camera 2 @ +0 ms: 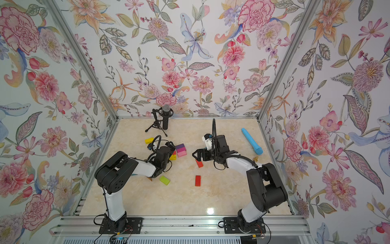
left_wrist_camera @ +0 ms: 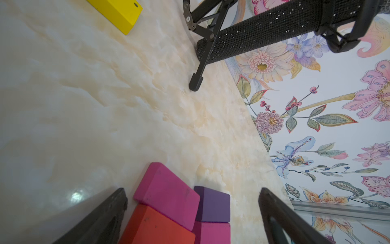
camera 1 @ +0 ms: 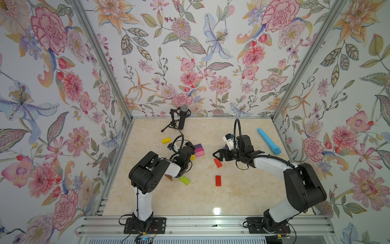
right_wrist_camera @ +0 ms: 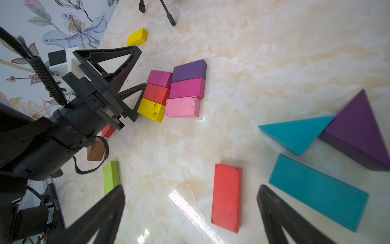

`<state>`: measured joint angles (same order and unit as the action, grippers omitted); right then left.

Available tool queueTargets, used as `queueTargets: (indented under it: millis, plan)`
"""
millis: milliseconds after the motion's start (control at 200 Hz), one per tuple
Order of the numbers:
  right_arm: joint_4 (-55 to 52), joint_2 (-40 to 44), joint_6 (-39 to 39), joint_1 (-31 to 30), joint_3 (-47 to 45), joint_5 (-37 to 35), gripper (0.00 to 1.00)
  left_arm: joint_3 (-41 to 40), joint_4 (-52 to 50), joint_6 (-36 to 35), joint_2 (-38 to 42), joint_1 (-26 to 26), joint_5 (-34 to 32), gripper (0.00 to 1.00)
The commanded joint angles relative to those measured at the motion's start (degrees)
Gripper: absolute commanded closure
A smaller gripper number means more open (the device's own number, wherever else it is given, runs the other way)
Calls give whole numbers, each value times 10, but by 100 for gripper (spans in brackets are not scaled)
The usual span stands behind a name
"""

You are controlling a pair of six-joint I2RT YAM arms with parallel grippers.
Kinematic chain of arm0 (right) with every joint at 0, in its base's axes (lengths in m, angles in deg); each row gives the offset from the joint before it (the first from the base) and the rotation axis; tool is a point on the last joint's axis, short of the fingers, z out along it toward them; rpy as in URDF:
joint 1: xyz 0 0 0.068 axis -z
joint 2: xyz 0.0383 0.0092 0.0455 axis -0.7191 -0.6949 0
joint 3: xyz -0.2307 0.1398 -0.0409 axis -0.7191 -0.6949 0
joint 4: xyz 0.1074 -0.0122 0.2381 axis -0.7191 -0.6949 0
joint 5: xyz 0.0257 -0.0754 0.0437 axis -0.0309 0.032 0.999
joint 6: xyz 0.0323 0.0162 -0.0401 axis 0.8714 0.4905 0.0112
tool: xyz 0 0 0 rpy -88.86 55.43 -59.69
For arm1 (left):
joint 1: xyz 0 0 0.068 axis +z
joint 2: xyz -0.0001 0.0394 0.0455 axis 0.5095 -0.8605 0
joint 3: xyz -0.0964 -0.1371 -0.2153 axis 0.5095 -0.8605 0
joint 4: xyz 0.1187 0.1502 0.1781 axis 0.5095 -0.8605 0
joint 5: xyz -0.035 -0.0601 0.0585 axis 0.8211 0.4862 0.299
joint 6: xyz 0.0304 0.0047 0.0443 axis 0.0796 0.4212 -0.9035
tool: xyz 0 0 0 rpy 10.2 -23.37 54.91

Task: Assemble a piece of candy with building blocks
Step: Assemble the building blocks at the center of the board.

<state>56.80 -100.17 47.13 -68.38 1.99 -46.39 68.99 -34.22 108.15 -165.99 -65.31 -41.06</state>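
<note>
Floral-papered walls (camera 1: 190, 52) are closing in the table (camera 1: 242, 194) on three sides. Aluminium posts (camera 1: 102, 59) are running down to its far corners, and a ribbed aluminium rail (camera 1: 200, 224) is crossing the near edge, carrying the left arm (camera 1: 145, 173) and right arm (camera 1: 304, 186). The glossy, cream, marble-patterned top is lying bare in a wide band between the rail and the nearest blocks. A black microphone (camera 1: 182, 118) on its tripod is crowding the far edge, and a long, rounded light-blue stick (camera 1: 268, 140) is lying slantwise near the right wall.

The left gripper (right_wrist_camera: 141, 68) is holding its black triangular fingers wide apart and gripping nothing. One fingertip is sitting just beside the cluster of building blocks (right_wrist_camera: 179, 90) near the table's middle. The cluster is six matte painted bricks pressing together in two columns of three: magenta, red-orange and yellow, then purple, magenta and scuffed pink. The right gripper (right_wrist_camera: 191, 188) is also spread wide and empty, hanging over a flat red brick (right_wrist_camera: 226, 197) that is lying loose. Beside it a teal brick (right_wrist_camera: 318, 192), a teal triangle (right_wrist_camera: 297, 134) and a purple triangle (right_wrist_camera: 356, 131) are lying close together, the triangles touching. A lime-green brick (right_wrist_camera: 111, 176) and a wood-grained brown block (right_wrist_camera: 96, 151) are sitting by the left arm. A yellow brick (right_wrist_camera: 137, 37) is lying well apart, near the tripod.
</note>
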Motion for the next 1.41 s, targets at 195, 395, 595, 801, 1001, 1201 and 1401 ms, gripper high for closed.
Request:
queueTargets:
  millis: [195, 395, 595, 801, 1001, 1201, 1401]
  plan:
    - [13, 11, 8, 3, -10, 14, 0, 17, -12, 28, -24, -13, -21, 1]
    - [14, 11, 8, 3, -9, 13, 0, 26, -15, 31, -30, -15, -19, 1]
    - [14, 13, 8, 5, -11, 13, 0, 20, -22, 32, -23, -16, -25, 1]
    - [8, 18, 6, 8, -9, 11, 0, 43, -89, -36, 8, -4, 10, 1]
    - [-20, 35, -10, 8, -11, -3, 0, 41, -175, -205, 81, 49, 156, 1]
    - [-44, 59, -15, 4, -30, -28, 0, 71, -318, -351, 122, 54, 287, 1]
    - [-49, 94, 2, 0, -47, -35, 0, 37, -296, -365, 150, 21, 352, 1]
